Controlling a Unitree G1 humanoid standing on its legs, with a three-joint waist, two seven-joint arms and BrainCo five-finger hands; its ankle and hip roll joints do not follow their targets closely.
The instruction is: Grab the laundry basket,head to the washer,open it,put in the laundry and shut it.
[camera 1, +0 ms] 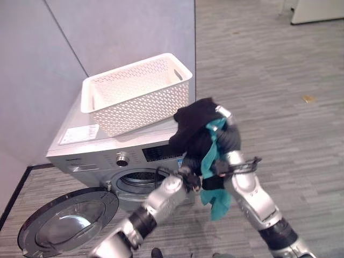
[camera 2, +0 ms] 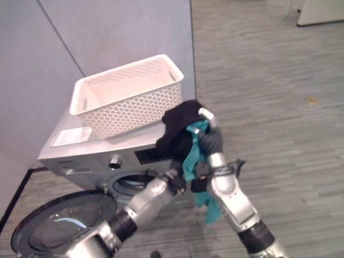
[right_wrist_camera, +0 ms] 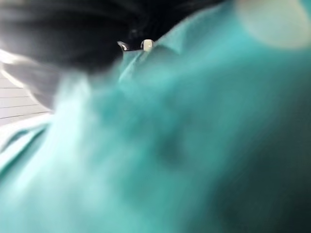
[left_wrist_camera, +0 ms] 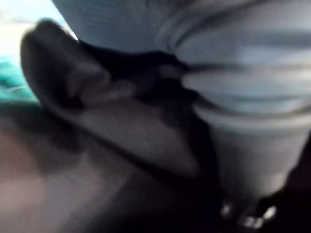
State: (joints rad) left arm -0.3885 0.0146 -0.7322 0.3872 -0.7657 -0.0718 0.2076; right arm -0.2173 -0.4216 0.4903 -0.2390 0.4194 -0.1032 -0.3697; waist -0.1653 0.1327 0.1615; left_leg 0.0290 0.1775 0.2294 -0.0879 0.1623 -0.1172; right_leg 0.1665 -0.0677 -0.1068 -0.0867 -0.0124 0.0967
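**A:** Start with the left eye view. Where is the laundry?

**B:** Right of centre in the frame. The black garment (camera 1: 194, 124) is bunched over the right hand (camera 1: 224, 115), and the teal cloth (camera 1: 214, 177) hangs down from the same place along the forearm. The hand is buried in fabric, so I cannot tell how its fingers are set. The white laundry basket (camera 1: 137, 94) sits in the upper middle, on top of the washer (camera 1: 102, 148), and no clothes show inside it from here. The washer door (camera 1: 67, 220) lies swung open at lower left, with the drum opening (camera 1: 142, 180) just above and to its right.

**A:** And the left hand?

**B:** The left hand (camera 1: 192, 180) shows at centre, close against the hanging teal cloth. Its fingers are too dark and small to read.

**A:** Right eye view?

**B:** Same layout, nothing extra.

**A:** Left wrist view?

**B:** Dark blurred shapes up close and a strip of teal at the upper left edge. No finger state can be read there.

**A:** Right wrist view?

**B:** Teal fabric pressed close to the camera, black cloth along the top edge.

**A:** How will it handle?

**B:** My judgement: light, soft, limp, prone to trailing or slipping off. Best gathered at the bunched middle, so the tail follows into the drum instead of catching on the rim.
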